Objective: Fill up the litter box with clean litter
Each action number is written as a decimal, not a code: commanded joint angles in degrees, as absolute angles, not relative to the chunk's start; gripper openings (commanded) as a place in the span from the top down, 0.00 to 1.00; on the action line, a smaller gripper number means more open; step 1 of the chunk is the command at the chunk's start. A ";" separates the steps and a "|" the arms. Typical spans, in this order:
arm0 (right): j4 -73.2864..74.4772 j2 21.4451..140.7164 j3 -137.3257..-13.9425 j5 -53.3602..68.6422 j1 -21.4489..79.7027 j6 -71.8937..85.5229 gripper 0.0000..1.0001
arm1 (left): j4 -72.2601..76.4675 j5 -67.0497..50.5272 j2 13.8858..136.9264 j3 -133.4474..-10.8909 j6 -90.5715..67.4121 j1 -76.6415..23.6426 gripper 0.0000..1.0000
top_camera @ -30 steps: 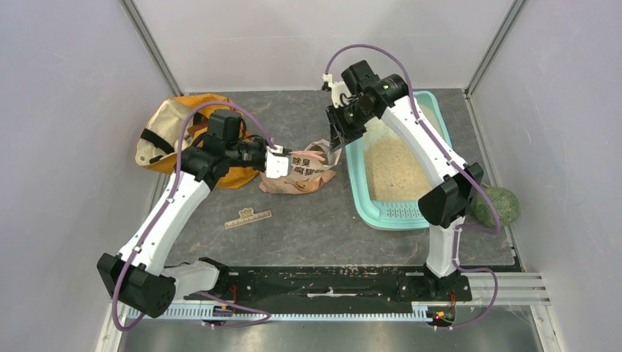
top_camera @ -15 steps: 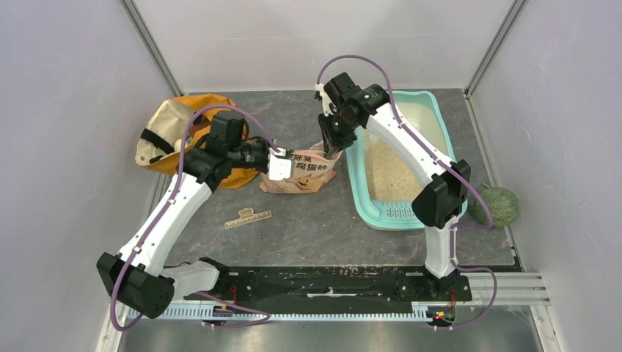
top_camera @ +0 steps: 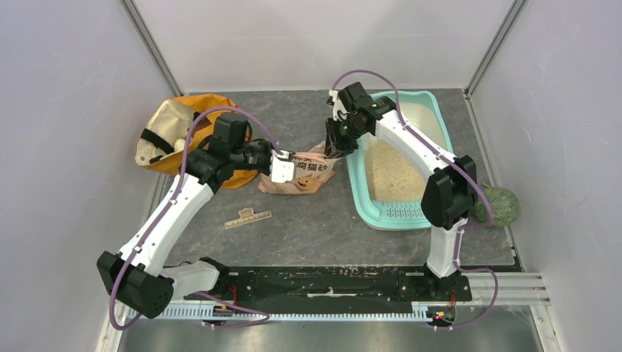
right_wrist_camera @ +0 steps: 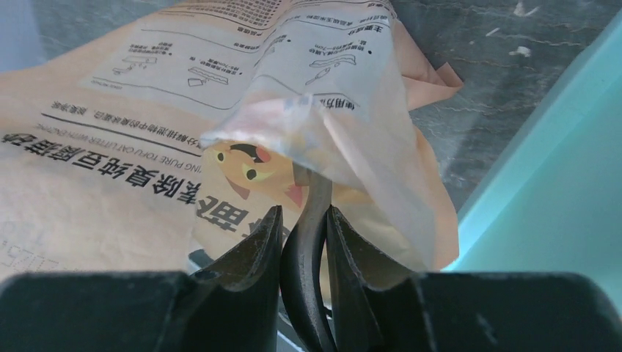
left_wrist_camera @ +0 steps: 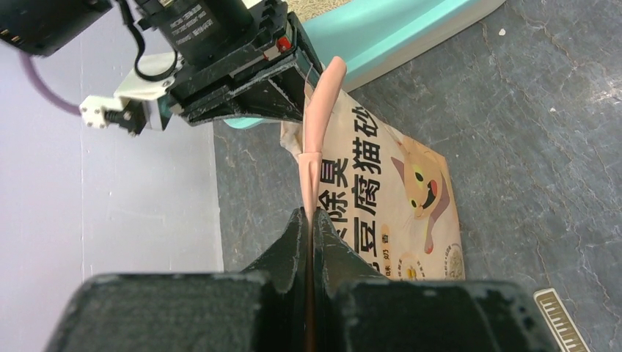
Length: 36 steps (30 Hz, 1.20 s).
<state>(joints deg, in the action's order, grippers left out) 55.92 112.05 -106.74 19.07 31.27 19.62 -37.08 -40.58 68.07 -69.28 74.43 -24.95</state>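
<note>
Granules of clean litter, fine and pale beige, lie spread inside the large rectangular teal-green plastic litter box. The box sits on the right side of the dark grey table, its perforated lip toward the arms. Just left of the box a peach-pink printed pouch with a cartoon animal is propped half up, held at one place. The left gripper has its jaws pressed tight together on the pouch's thin side seam, holding that edge upright. The right gripper is at the pouch's mouth, close by the box's left wall. Its jaws pinch a dark, narrow, curved handle whose far end goes into the crumpled opening; what sits on that end I cannot tell. Behind the left arm an orange fabric bag slumps open. A small pale toothed strip lies flat in front of the pouch, and a round green lump lies beyond the box's right side.
</note>
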 commanded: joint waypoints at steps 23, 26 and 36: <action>-3.50 104.29 -75.46 56.64 18.82 52.88 1.00 | -35.77 -39.51 69.39 -71.52 75.63 -25.31 0.98; -2.79 103.04 -74.89 56.68 18.51 53.23 1.00 | -35.77 -39.55 69.26 -71.72 75.77 -25.31 0.98; -5.09 105.68 -76.93 58.65 19.26 55.13 1.00 | -31.54 -41.70 70.56 -72.06 73.64 -25.74 0.98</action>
<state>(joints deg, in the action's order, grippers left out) 2.83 107.53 -75.13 54.92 18.52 51.99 -36.36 -37.71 70.04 -69.06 74.43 -25.12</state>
